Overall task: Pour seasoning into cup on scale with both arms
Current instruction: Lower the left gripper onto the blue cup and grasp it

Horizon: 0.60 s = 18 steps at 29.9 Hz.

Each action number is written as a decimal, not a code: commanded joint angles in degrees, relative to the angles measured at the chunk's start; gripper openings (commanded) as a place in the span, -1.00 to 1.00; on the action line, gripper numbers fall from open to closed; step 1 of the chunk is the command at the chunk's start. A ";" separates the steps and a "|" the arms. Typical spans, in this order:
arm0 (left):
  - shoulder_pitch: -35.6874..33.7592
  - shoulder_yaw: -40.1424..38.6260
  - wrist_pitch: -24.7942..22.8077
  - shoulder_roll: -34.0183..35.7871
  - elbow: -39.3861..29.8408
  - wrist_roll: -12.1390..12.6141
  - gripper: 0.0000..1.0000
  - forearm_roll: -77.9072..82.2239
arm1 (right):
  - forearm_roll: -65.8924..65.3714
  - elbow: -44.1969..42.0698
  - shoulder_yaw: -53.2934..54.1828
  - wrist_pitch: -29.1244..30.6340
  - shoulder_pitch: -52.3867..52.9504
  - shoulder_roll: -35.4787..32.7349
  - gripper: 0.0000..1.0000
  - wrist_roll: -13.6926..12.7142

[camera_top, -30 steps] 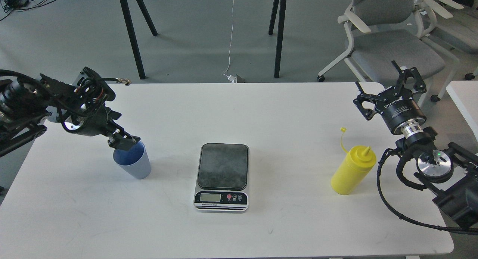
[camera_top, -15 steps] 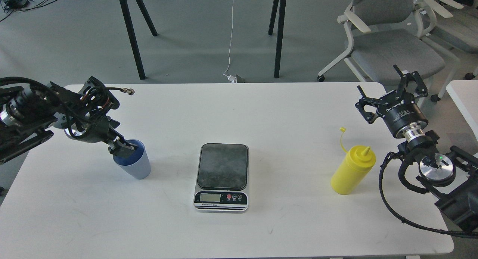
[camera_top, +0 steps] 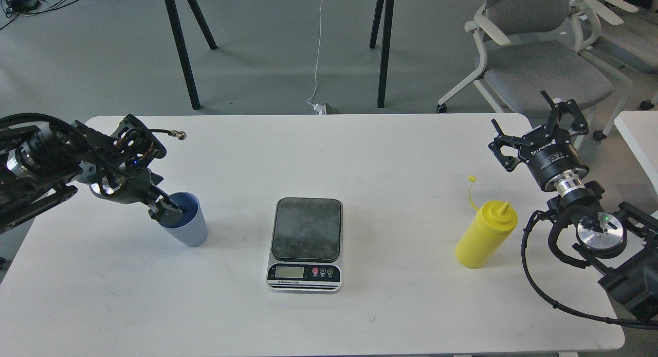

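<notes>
1. 2 tools: left tool (camera_top: 167, 213) reaches into the cup (camera_top: 186, 226) at the table's (camera_top: 360, 156) left; its finger spread cannot be told.
2. Right tool (camera_top: 537, 124) spread wide, empty, far-right of the seasoning (camera_top: 485, 235).
3. Scale (camera_top: 306, 244) sits bare, centre.

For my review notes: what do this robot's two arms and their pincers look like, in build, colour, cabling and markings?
Both arms are black with silver metal joints and loose black cables looping alongside. The right pincer has thin black linkage fingers on a black cylindrical body with white lettering, above a silver ring; a small green light glows lower down. The left pincer is black, behind it exposed wiring and a silver-tipped connector.
</notes>
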 commanded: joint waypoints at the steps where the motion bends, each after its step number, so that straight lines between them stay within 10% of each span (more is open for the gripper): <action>1: 0.01 0.00 0.00 -0.36 0.02 0.00 0.80 -0.03 | 0.00 0.00 0.00 0.00 -0.22 0.06 0.98 0.00; 18: 1.41 0.09 0.00 -0.54 0.90 0.00 0.31 0.41 | 0.00 0.00 0.18 0.00 -0.57 -0.03 0.98 0.00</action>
